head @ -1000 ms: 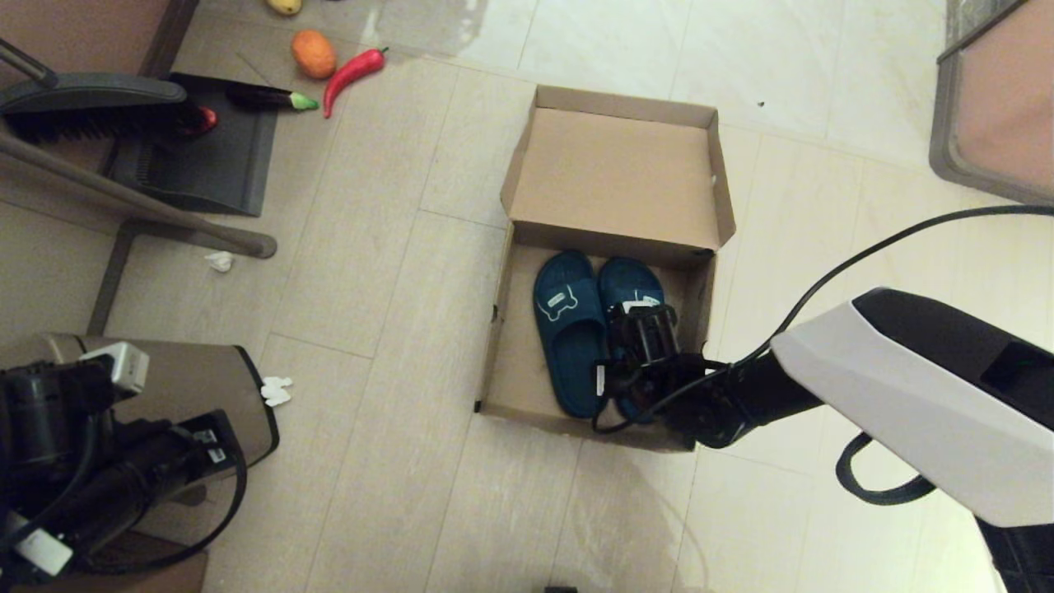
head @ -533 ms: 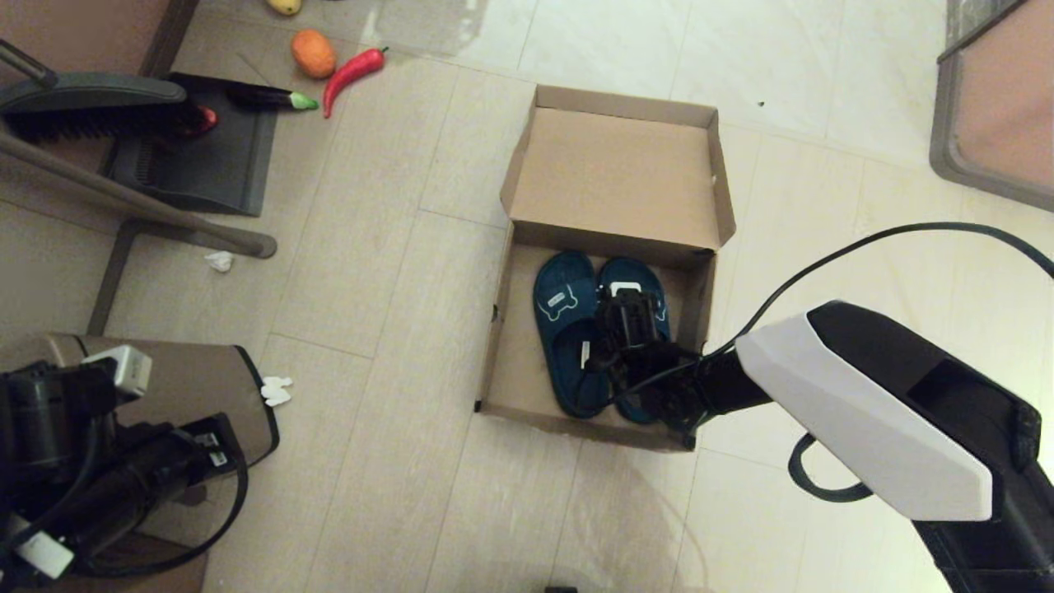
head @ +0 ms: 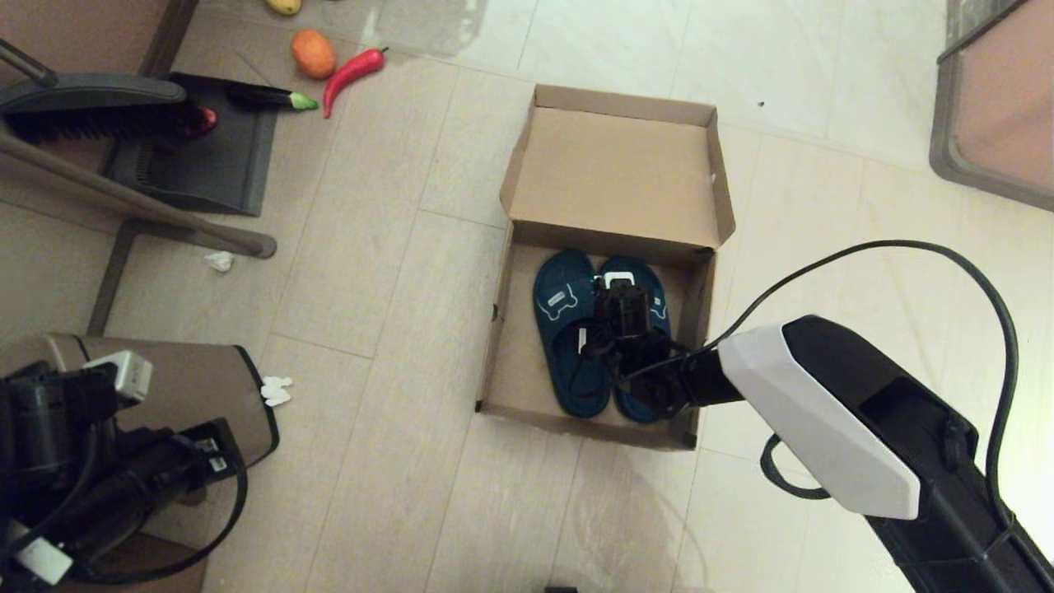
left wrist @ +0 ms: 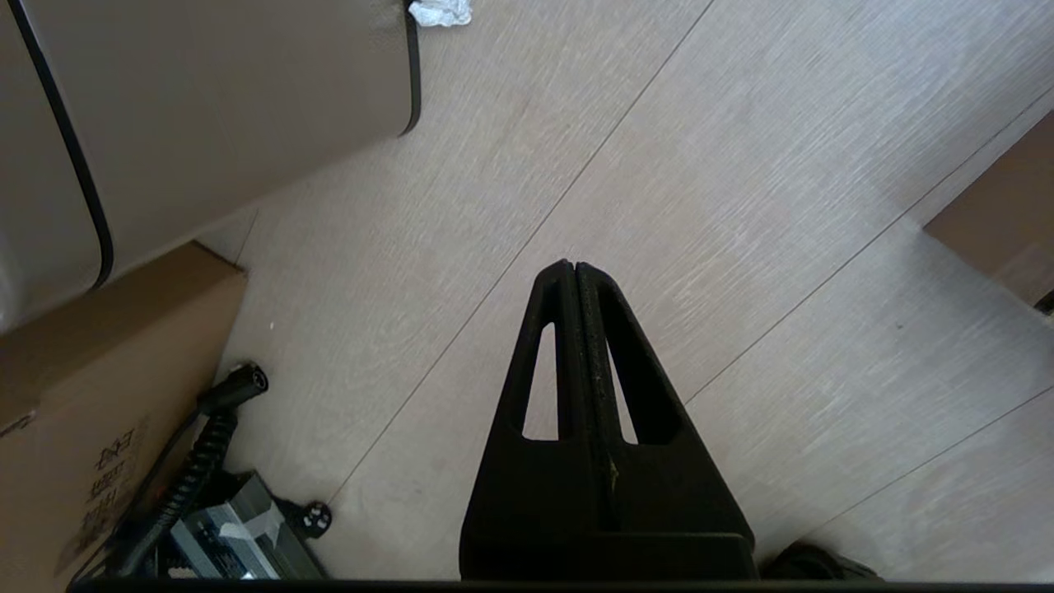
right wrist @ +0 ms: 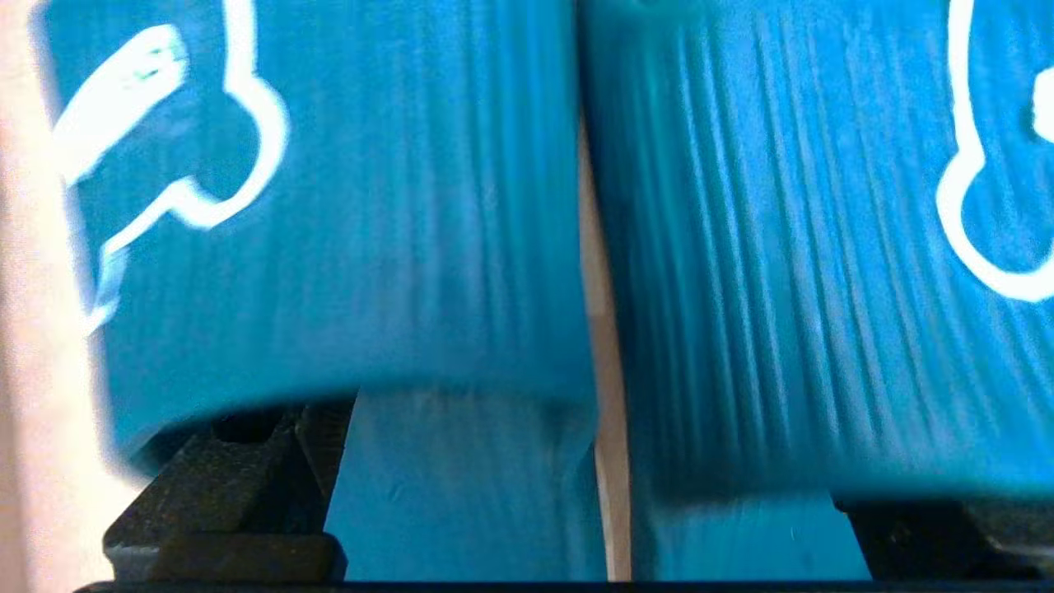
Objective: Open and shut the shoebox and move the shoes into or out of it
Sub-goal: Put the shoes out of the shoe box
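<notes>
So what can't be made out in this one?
- Right wrist view: the tips of the right gripper's fingers are hidden under the slippers' straps, so contact underneath is unclear.
- Head view: that gripper covers the strap and most of the robot's-right slipper.
- Left wrist view: the printed text on the cardboard carton is too small to read.
- Head view: the yellow object is cut off by the frame edge.

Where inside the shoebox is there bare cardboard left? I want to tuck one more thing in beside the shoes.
A bare strip of floor in the shoebox runs between its left wall and the left shoe. The shoes fill the middle and right side, with the right tool open and pushed in under both straps. The open lid's inside, beyond the shoes, is bare too.
</notes>
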Tool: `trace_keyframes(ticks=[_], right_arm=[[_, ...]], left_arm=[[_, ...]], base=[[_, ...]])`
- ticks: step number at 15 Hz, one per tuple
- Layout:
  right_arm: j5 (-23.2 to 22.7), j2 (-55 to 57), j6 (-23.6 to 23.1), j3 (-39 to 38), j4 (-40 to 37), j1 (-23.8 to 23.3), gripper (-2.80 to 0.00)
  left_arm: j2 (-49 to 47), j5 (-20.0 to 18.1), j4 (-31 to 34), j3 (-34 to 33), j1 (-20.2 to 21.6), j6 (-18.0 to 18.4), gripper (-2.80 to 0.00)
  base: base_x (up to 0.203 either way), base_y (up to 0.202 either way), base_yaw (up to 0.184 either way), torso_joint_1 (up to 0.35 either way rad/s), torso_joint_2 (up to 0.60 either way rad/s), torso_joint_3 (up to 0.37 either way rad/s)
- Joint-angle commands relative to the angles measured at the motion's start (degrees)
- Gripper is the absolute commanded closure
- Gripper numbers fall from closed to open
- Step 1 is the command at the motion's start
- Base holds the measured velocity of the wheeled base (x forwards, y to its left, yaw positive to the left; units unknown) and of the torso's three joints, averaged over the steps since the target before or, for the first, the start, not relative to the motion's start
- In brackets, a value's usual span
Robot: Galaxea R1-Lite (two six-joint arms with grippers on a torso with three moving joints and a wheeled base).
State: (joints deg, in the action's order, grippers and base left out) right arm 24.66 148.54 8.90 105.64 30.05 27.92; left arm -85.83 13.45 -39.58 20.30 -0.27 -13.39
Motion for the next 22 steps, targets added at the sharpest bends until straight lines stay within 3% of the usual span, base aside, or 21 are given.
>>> trace_keyframes(ticks=[1, 3, 4, 13, 22], right_arm=[[0.2, 1.9, 0.0, 1.4, 0.8, -0.5, -2.80], [0.7, 2.0, -0.1, 1.5, 1.6, -0.9, -2.80], [0.7, 2.0, -0.1, 1.4, 1.7, -0.9, 0.00], [0.1, -2.5, -0.3, 0.7, 2.2, 0.2, 0.00], [-1.2, -18.3, 0.2, -12.9, 2.3, 3.1, 0.00]], left_arm=[[0.4, 0.1, -0.2, -0.4, 0.0, -0.1, 0.00], [0.8, 0.1, -0.2, -1.0, -0.1, 0.0, 0.00], [0.7, 0.1, -0.2, -1.3, -0.1, 0.0, 0.00], [2.2, 0.2, -0.2, -2.2, -0.2, -0.3, 0.00], [3.5, 0.2, -0.2, -4.1, -0.2, -0.9, 0.00]], base=[[0.000, 0.000, 0.000, 0.000, 0.00, 0.000], [0.000, 0.000, 0.000, 0.000, 0.00, 0.000], [0.000, 0.000, 0.000, 0.000, 0.00, 0.000], [0.000, 0.000, 0.000, 0.000, 0.00, 0.000], [0.000, 0.000, 0.000, 0.000, 0.00, 0.000]])
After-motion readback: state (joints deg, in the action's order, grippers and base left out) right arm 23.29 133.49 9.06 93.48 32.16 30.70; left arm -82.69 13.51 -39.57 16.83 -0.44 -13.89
